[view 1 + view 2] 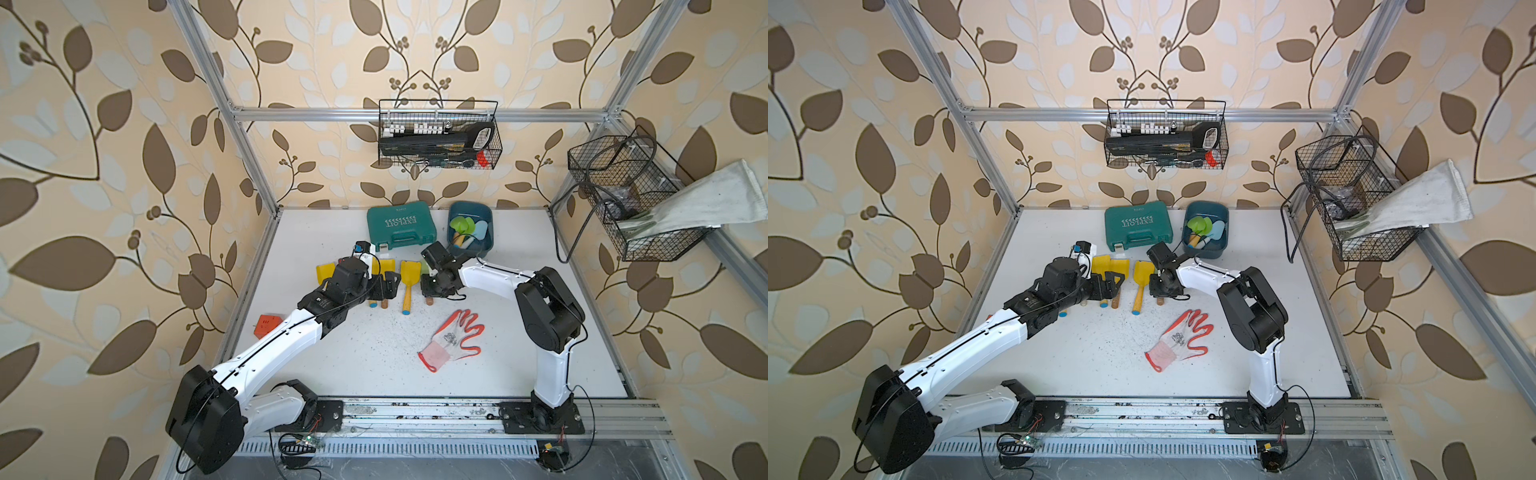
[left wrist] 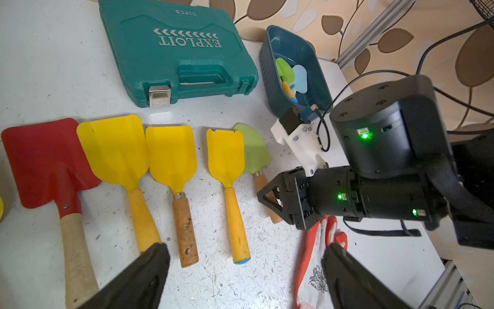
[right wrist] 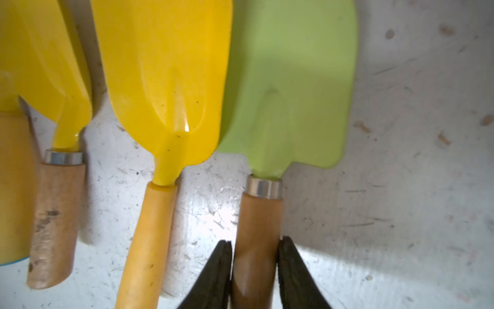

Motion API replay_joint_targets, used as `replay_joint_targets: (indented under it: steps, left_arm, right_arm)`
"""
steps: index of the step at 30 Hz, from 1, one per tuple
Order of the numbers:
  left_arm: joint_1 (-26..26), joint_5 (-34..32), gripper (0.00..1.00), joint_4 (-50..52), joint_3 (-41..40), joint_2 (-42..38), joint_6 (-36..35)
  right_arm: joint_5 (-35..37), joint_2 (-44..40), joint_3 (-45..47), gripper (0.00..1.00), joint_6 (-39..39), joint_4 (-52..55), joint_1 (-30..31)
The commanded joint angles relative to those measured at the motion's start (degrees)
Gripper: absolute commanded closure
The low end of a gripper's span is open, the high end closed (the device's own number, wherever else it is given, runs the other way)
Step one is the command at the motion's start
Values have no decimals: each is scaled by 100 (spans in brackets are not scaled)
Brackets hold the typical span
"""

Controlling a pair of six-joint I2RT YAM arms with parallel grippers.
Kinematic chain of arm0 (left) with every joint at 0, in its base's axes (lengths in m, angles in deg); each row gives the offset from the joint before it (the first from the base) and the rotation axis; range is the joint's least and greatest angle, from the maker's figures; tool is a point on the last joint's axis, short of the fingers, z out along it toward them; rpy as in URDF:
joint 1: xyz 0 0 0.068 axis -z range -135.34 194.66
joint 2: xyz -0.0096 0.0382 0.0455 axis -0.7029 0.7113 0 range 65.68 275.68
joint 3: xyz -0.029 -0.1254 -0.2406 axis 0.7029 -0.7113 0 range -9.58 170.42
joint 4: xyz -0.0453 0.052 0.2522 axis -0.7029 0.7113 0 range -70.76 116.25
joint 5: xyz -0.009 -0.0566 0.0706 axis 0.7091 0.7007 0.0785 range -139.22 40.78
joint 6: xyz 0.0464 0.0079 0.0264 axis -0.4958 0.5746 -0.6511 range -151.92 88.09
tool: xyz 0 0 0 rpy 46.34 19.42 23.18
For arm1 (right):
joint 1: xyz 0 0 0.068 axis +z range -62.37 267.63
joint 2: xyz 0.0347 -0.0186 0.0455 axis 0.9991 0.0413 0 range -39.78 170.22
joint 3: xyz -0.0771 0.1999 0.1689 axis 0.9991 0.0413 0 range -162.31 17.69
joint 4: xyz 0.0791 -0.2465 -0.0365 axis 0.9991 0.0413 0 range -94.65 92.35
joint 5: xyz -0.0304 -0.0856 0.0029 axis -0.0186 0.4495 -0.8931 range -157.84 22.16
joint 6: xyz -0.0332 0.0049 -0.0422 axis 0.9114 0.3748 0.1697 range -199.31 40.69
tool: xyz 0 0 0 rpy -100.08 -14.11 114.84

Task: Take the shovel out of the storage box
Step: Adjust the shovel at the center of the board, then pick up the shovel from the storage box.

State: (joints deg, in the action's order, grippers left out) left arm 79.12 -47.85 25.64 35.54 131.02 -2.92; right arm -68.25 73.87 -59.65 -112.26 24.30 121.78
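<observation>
The storage box [image 1: 469, 208] is sitting at the far edge of the tabletop [image 1: 374, 340], just beside the teal case [image 1: 401, 224]. It is holding a green shovel [image 1: 460, 224] and a pale blue shovel [image 1: 481, 229], whose blades are lying side by side and touching inside it. Near the box, a lime shovel [image 3: 291, 88] is lying flat on the tabletop at the end of a row, one edge of its blade tucked under the blade of the slim yellow shovel [image 3: 165, 80] next to it. The right gripper [image 3: 255, 240] is closing around the lime shovel's wooden handle, its jaws on either side but not yet gripping it. Further along the row, a wood-handled yellow shovel [image 2: 172, 155], a broad yellow shovel [image 2: 115, 149] and a red shovel [image 2: 45, 160] are lying side by side, blades toward the case. The left gripper [image 2: 246, 247] is hovering above the handles with its jaws spread wide, holding nothing. An orange-and-white glove [image 1: 453, 340] is lying well apart from the box, nearer the arm bases.
</observation>
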Motion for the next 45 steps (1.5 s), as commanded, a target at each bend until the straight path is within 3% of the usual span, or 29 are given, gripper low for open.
replay_joint_targets:
  steps: [1,6,14,21,29,35,40,45]
  left_arm:
    - [-56,-137,5,-86,76,-153,38]
    - [-62,-137,5,-85,81,-146,54]
    - [-62,-137,4,-79,86,-136,44]
    - [-62,-330,1,-15,32,-240,45]
    - [-62,-254,1,46,135,-25,-76]
    - [-62,-174,1,47,142,18,-123]
    - [-61,-117,1,63,97,-46,-101]
    - [-57,-30,1,158,129,-82,12]
  right_arm:
    - [93,22,-110,69,-53,43,61]
    - [74,22,-115,66,-81,23,127]
    - [550,-460,122,46,-22,50,145]
    - [926,-1266,352,37,290,97,136]
    - [873,-1644,-284,28,827,491,-542]
    - [443,-1224,-1034,27,930,586,-1406]
    - [31,-460,-1865,38,960,786,-1942]
    - [-131,468,-2781,39,1008,1112,-2271]
